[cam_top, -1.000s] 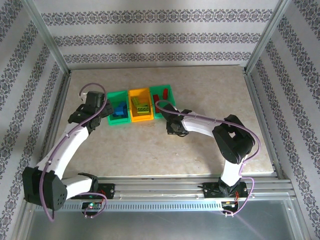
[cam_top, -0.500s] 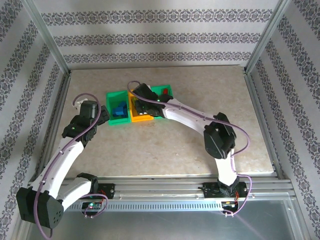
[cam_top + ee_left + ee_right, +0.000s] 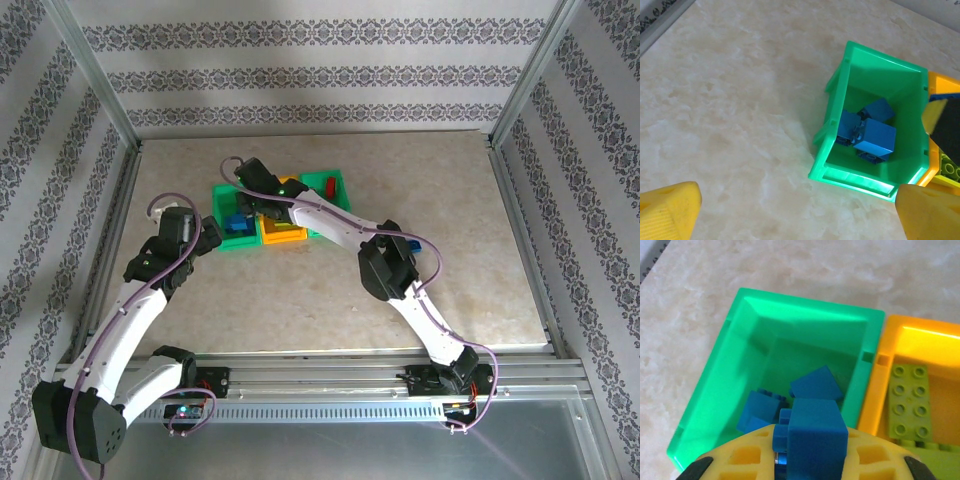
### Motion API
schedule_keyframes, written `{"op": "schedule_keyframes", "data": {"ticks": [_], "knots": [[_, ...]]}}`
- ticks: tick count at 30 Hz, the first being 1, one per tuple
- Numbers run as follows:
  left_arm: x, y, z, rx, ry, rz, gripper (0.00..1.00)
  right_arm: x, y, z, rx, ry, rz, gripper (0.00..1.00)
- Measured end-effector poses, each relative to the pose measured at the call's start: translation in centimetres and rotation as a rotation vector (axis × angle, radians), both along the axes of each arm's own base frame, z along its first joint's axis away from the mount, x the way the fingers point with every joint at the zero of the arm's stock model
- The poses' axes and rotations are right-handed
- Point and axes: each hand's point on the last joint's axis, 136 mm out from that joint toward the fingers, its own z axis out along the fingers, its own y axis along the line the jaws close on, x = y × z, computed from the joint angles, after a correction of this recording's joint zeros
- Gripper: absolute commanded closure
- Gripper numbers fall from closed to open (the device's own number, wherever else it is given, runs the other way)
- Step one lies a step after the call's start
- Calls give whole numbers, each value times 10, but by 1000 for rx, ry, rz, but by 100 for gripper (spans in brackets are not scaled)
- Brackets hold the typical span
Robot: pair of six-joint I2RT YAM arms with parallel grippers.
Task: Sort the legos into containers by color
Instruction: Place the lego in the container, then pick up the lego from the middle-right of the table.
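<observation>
Containers, overhead view: three in a row on the bench (image 3: 430,230); the right green bin (image 3: 342,185) seems to hold a red lego (image 3: 329,187).

Left wrist view: left gripper (image 3: 800,217) spread and empty near the left green bin (image 3: 830,150), with blue legos (image 3: 874,137) inside.

Right wrist view: right gripper (image 3: 812,464) clenched on a blue brick (image 3: 815,432) above that bin. A lime lego (image 3: 910,407) lies in the orange bin (image 3: 940,340).

Judged nearly complete: the held brick awaits release.

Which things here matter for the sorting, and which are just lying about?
Job: right hand gripping blue lego; blue legos in left green bin; lime lego in orange bin; red lego in right green bin.
Lying about: table, cables, frame.
</observation>
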Motion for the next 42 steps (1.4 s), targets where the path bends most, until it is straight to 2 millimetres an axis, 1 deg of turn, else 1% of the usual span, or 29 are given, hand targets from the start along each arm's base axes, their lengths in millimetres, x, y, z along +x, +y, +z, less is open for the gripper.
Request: {"op": "schedule_keyframes", "data": {"ticks": [1,3,7,8,10,12,17,19,22,25,28,30,31,32,34,35,37,39,42], "knots": [[0,-1,-1,-3,0,-2,0,2,3,1,8,-3,4,84],[0,-1,-2,-5,3,-4,0,5,8,1,18,-9,12,76],[1,-4,-3,-15,3,-14,0,9,14,2,20,-20,24,52],[1,-4,-3,-16,1,-16,0,9,14,2,18,-22,27,49],[3,-5,-2,-19,-3,-18,0,9,14,3,14,-22,30,44],[4,-5,-2,-21,-8,-19,0,9,14,4,11,-21,30,43],[4,-6,-2,-22,-7,-20,0,8,10,4,-10,-20,32,34],[4,-5,-2,-23,-7,-18,0,7,5,5,-30,-24,24,31],[4,-5,-3,-27,-7,-15,0,1,-12,12,-70,-29,-3,26],[4,-5,-3,-30,-8,-13,0,-8,-38,29,-112,-50,-48,24],[5,-6,-2,-33,-11,-10,0,-20,-71,51,-137,-76,-115,23],[6,-6,-3,-36,-13,-8,0,-31,-97,62,-144,-82,-172,23],[7,-6,-3,-37,-12,-8,0,-35,-110,64,-146,-79,-197,23],[8,-6,-4,-38,-12,-8,0,-42,-126,65,-148,-72,-232,23],[10,-7,-5,-41,-8,-9,0,-54,-156,60,-155,-48,-295,23],[10,-8,-6,-43,-6,-10,0,-59,-173,54,-163,-30,-329,22],[11,-9,-8,-44,0,-12,0,-70,-210,39,-181,10,-407,22],[12,-9,-10,-48,6,-16,1,-84,-250,22,-202,56,-494,22],[14,-10,-10,-51,1,-18,0,-106,-301,4,-224,110,-608,22]]}}
